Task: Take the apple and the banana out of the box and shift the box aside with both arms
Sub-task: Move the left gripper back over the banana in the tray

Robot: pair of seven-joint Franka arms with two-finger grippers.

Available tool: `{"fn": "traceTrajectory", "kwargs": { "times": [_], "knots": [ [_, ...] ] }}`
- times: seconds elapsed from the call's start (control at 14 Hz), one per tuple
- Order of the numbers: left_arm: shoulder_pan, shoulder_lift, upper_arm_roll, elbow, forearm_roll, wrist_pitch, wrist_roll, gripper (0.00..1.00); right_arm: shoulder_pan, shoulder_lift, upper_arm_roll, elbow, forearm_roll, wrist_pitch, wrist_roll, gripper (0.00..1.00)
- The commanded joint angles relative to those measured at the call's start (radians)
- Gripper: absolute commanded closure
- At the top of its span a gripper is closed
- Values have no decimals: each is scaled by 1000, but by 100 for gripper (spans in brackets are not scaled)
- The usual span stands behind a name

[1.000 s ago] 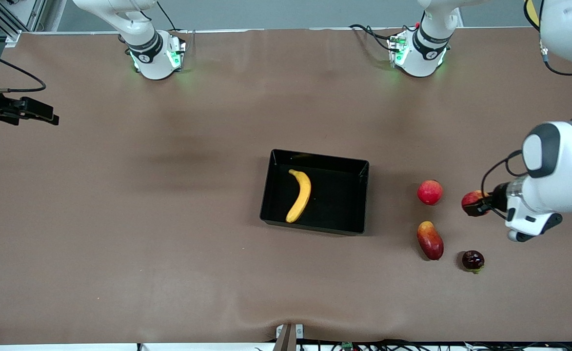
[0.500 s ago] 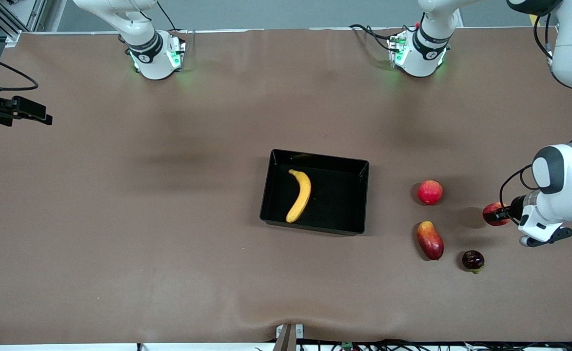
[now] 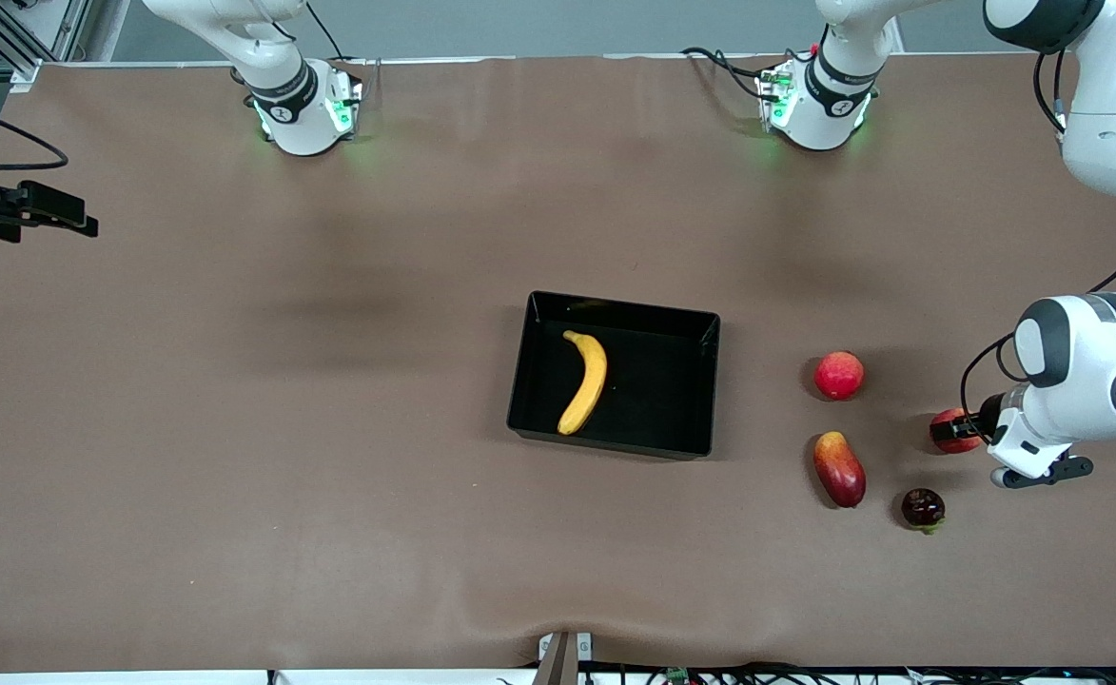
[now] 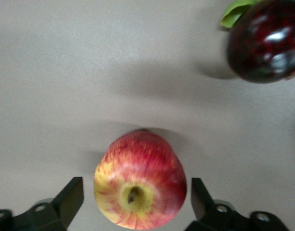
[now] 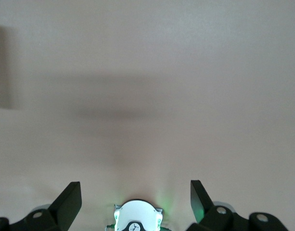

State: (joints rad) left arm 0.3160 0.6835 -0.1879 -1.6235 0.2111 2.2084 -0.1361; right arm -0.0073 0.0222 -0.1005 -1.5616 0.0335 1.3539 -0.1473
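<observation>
- Left gripper (image 4: 135,204) low at the left arm's end of the tabletop (image 3: 329,476); jaws spread, one finger on each side of the apple (image 4: 140,180), visible gaps between the fingers and its skin in the left wrist view, so released, not clamped.
- Apple resting on the tabletop, stem dimple turned toward the wrist camera; red streaked skin, yellowish patch around the dimple, dark stub of stem in the middle. In the front view seen as a small red round partly covered by the gripper (image 3: 965,433).
- Dark maroon glossy fruit (image 4: 265,41) with a green leaf just beside it, near the apple but apart; nearer to the front camera than the apple.
- Plain pinkish-red round fruit (image 3: 839,375) and oblong red-orange mango (image 3: 839,468) on the tabletop between apple and box; mango nearer to the front camera than the round fruit; both untouched.
- Box (image 3: 700,390): black, glossy, shallow, raised walls, mid-tabletop, well apart from the apple.
- Inside the box: banana (image 3: 586,381) only, curved, yellow, lying flat on the floor of the box at the side toward the right arm's end.
- Right gripper (image 5: 135,199) waiting up over the right arm's end of the tabletop, jaws wide, nothing between them.
</observation>
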Motion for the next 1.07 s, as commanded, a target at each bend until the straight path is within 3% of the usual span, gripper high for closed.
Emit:
{"fn": "traceTrajectory", "kwargs": {
  "times": [0.0, 0.21, 0.57, 0.79, 1.0],
  "knots": [
    [-2, -108, -66, -6, -16, -137, -5, 0, -11, -8, 5, 5, -4, -22, -20, 0],
    [-5, -199, -177, -3, -41, -264, -104, 0, -16, -7, 5, 3, -4, -19, -20, 0],
    [-41, -194, -381, -4, -39, -293, -194, 0, -26, 1, 7, -3, -4, -15, -21, 0],
    [-208, -171, -383, 2, -22, -219, -302, 0, -17, -2, 10, 5, -3, -13, -21, 0],
    [-339, -87, -377, 42, 5, -125, -426, 0, -16, -1, 10, 5, -3, 7, -21, 0]
  ]
}}
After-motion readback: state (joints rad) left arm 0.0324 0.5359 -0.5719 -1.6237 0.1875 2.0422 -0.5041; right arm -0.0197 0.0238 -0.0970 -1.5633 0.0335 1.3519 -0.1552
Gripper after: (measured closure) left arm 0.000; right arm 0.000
